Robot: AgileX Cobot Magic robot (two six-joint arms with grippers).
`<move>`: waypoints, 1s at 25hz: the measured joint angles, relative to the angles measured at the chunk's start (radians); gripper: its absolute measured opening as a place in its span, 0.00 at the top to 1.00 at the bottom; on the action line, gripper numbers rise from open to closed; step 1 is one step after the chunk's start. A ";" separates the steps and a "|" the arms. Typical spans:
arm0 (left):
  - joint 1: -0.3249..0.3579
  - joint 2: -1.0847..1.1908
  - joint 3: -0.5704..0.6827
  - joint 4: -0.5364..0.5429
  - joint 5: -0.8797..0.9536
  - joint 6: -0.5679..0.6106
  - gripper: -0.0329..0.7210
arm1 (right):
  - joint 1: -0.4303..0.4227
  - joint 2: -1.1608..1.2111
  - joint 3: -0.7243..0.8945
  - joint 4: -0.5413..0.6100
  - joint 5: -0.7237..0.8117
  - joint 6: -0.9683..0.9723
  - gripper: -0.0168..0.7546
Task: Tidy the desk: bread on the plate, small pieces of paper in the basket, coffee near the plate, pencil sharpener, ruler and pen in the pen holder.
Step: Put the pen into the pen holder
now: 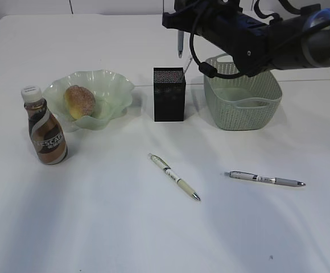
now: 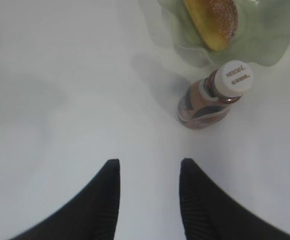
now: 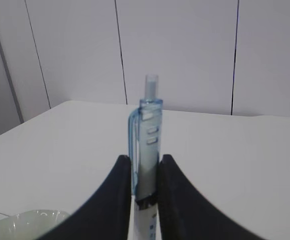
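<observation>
My right gripper (image 3: 145,157) is shut on a clear blue pen (image 3: 148,125), which stands upright between its fingers. In the exterior view that pen (image 1: 180,45) hangs tip down from the right gripper (image 1: 180,25), above the black mesh pen holder (image 1: 169,94). The bread (image 1: 79,101) lies on the pale green plate (image 1: 116,85), and the coffee (image 1: 46,133) stands just left of it. My left gripper (image 2: 150,165) hovers open and empty over bare desk, short of the coffee (image 2: 212,97). The sharpener and the paper pieces are out of view.
Two more pens lie on the desk (image 1: 97,216), one (image 1: 174,177) at the middle front and one (image 1: 264,179) to its right. The green basket (image 1: 244,105) stands right of the pen holder, under my right arm. A thin clear strip (image 1: 188,71) leans out of the holder.
</observation>
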 joint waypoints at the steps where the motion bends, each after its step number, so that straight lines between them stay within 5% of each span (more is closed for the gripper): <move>1: -0.019 0.000 0.000 0.000 0.000 0.000 0.59 | 0.000 0.001 0.000 0.000 -0.008 0.004 0.81; 25: 0.001 0.006 0.004 -0.003 -0.032 0.000 0.59 | 0.000 0.135 0.000 -0.044 -0.237 0.013 0.81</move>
